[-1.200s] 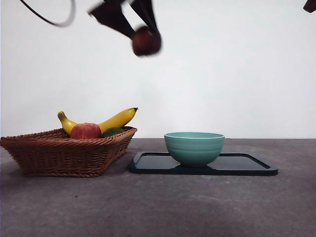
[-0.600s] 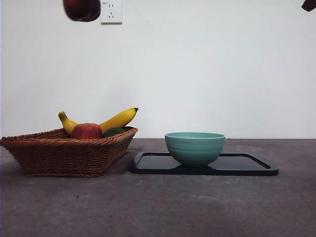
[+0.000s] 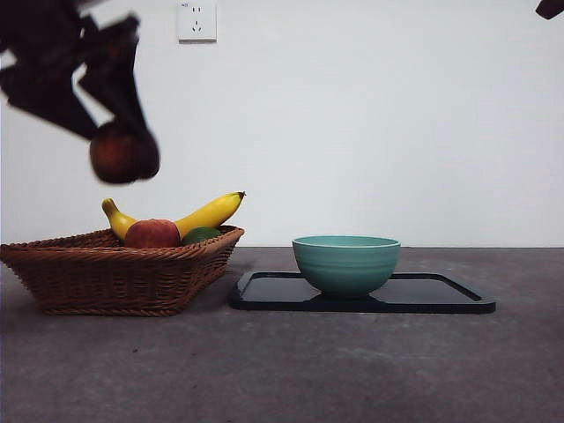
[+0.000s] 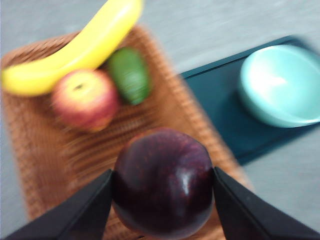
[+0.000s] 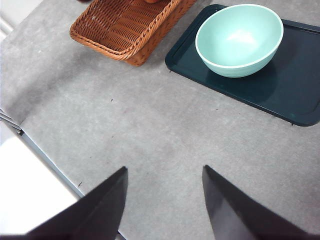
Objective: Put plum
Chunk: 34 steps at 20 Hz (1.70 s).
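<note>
A grey table [image 3: 352,370] stands before a plain white wall with a socket plate [image 3: 196,20] high above the wicker basket [image 3: 106,278]. The basket holds a banana [image 3: 211,211], a red-and-yellow apple [image 3: 152,233] and a small green fruit [image 3: 201,234], all grouped toward its far side; the near part of the basket floor is bare weave. The left tool [image 4: 162,190] hangs above the basket, clear of its rim, its two jaws pinching the plum [image 4: 162,187] on opposite sides. In the front view the plum [image 3: 123,152] is in the air above the basket's left half, higher than the banana and touching nothing below. Just beside the basket's right edge lies a dark tray [image 3: 441,295], with a narrow strip of table between them. A teal bowl [image 3: 345,263] sits near the middle of the tray; the tray's ends are bare. The right tool [image 5: 165,200] waits well away from the basket over open table, jaws spread apart and holding nothing.
</note>
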Available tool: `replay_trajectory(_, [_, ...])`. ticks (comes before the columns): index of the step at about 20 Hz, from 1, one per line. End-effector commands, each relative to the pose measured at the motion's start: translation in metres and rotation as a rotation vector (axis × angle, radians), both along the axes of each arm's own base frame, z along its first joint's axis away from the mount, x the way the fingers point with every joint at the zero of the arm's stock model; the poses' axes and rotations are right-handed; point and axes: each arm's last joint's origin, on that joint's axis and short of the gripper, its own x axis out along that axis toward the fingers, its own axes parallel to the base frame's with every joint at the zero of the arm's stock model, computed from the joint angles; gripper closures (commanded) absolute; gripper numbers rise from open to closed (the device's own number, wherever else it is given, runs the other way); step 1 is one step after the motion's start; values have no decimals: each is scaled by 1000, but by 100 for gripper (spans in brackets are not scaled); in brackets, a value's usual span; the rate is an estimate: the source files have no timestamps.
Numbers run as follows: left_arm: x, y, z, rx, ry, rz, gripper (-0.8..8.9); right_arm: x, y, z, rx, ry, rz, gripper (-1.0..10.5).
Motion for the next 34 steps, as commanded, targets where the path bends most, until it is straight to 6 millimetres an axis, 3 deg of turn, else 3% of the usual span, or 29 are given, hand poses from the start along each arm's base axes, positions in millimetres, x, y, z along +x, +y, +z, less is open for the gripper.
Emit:
replay_trajectory(1, [7,1,-20,18,-2,23,544,1,1,3,2,-16,7,708])
replay_trajectory(7, [31,-4,-66,59,74,16,544,1,1,3,2,-15,7,708])
replay_trajectory(14, [46,-8,-91,69,95,13,543,1,1,3,3,-12,6,708])
replay_trajectory(20, [45,-8,-92,87,103,0,531,1,1,3,3,-12,6,708])
replay_trajectory(24, [44,-7,-93,89,120,2,409,1,1,3,4,-13,6,708])
replay_trajectory(28, [45,-8,-92,88,117,2,403,1,1,3,4,-12,5,708])
replay_trajectory(34, [43,-7,-67,50,51,19,404,1,1,3,6,-9,4,708])
